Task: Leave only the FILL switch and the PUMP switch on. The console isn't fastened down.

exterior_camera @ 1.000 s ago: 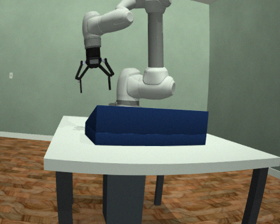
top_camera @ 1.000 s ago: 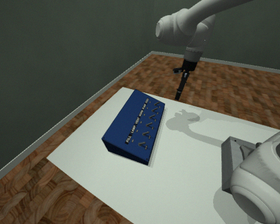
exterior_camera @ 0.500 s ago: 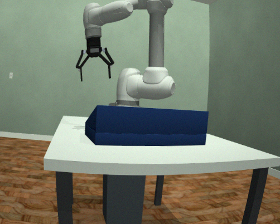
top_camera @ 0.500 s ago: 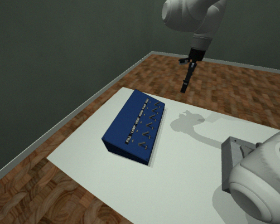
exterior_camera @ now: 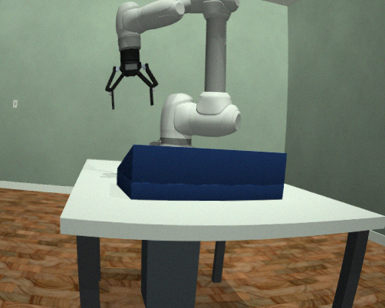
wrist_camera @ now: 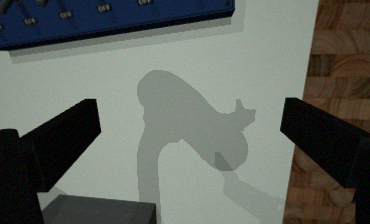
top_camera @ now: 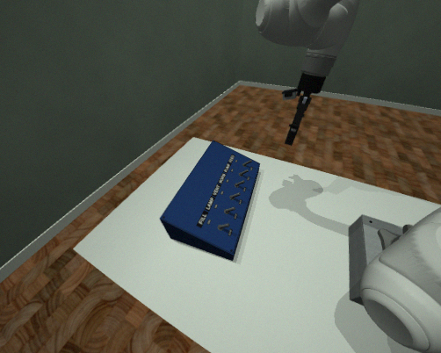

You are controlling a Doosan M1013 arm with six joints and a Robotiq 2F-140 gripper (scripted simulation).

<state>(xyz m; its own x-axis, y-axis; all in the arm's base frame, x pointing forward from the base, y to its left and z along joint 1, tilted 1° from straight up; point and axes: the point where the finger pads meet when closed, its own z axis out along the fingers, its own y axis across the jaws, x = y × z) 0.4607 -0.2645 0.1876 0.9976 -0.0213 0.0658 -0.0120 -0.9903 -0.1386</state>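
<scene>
Presently the hand (top_camera: 289, 143) (exterior_camera: 133, 106) (wrist_camera: 191, 115), wide open and holding nothing, hangs above and to one side of the blue switch console (top_camera: 205, 193) (exterior_camera: 207, 172) (wrist_camera: 186, 16), whose long axis runs past it; any approach must be sideways, then down.

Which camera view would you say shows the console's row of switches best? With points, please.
The top view: it faces the blue console (top_camera: 187, 193) (exterior_camera: 205, 168) (wrist_camera: 186, 16), showing all six switches (top_camera: 235, 198) with labels. The wrist view catches only part of the row; the exterior shows the console's back, hiding them.
</scene>
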